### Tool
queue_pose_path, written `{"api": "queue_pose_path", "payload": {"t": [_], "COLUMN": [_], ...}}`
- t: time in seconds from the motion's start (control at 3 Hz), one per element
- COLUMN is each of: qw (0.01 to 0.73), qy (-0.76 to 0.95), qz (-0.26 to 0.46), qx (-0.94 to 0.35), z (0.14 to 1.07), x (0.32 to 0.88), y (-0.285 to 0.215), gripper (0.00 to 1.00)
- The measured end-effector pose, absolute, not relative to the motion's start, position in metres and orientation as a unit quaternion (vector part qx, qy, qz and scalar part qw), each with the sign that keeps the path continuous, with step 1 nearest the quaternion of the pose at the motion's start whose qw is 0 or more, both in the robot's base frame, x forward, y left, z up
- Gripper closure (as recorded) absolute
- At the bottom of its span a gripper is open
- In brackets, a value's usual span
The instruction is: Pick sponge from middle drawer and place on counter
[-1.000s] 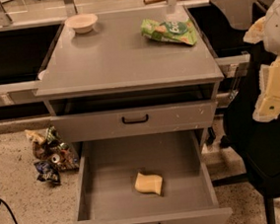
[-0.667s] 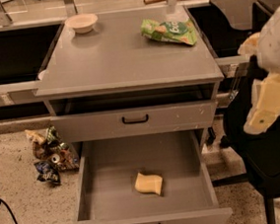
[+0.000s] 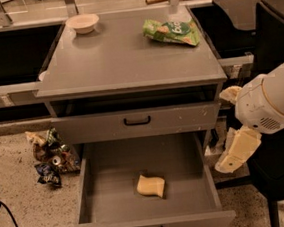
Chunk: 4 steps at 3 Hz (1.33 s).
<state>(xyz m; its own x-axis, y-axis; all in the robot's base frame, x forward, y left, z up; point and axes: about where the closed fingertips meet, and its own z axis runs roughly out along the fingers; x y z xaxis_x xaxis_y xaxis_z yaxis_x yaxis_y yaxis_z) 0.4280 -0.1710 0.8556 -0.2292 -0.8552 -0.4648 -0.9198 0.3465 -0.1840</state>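
The sponge (image 3: 150, 185), a pale yellow foam slab, lies flat near the middle of the open middle drawer (image 3: 109, 189), slightly toward its front. The counter (image 3: 126, 56) is the grey cabinet top above. My gripper (image 3: 233, 122) hangs to the right of the cabinet, beside the drawer's right wall and above the sponge's level. Its cream-yellow fingers (image 3: 238, 149) stand apart and hold nothing. The white arm housing (image 3: 274, 100) is behind it.
A green snack bag (image 3: 172, 31) and a small white bowl (image 3: 82, 23) sit at the counter's back. The upper drawer front (image 3: 136, 121) is pushed in. Black basins (image 3: 11, 55) flank the cabinet. Crumpled wrappers (image 3: 48, 157) lie on the floor at left. A black chair (image 3: 275, 37) stands at right.
My gripper and arm have dropped from beside the counter top to beside the open drawer and shifted slightly left. The sponge has not moved.
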Motion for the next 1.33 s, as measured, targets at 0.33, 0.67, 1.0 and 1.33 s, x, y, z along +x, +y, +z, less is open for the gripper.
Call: {"api": "queue_pose_path", "payload": {"t": [0.33,0.67,1.0,1.33], "qw": [0.250,0.256,0.249,0.238], "qy": [0.781,0.778,0.774,0.771], "qz": [0.064,0.059,0.062,0.064], "qx": [-0.568,-0.571,-0.579,-0.588], "z": [0.856,0.827,0.753,0.682], "x": [0.428,0.431,0.429,0.439], "y": [-0.171,-0.165,-0.148,-0.124], "gripper": [0.00,0.00,0.00,0.00]}}
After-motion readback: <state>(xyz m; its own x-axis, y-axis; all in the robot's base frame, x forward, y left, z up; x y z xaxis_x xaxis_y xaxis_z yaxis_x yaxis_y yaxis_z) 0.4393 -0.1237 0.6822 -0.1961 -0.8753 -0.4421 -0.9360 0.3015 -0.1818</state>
